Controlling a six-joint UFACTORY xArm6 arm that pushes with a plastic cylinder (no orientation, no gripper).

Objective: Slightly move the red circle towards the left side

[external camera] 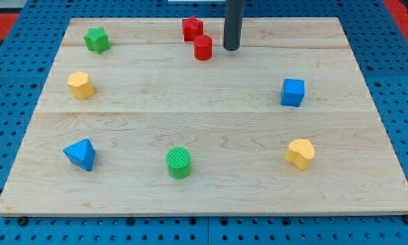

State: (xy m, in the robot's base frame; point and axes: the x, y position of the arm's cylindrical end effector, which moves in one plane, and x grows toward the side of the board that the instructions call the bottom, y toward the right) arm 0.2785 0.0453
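The red circle (203, 47) is a short red cylinder near the view's top middle of the wooden board (204, 122). It stands just below and right of a red star-like block (192, 28), close to it. My tip (231, 49) is the lower end of the dark rod, a short gap to the right of the red circle and not touching it.
A green star block (97, 39) sits at top left, a yellow block (81, 85) at left, a blue pyramid (80, 154) at bottom left, a green cylinder (178, 162) at bottom middle, a yellow heart block (300, 153) at bottom right, a blue cube (292, 92) at right.
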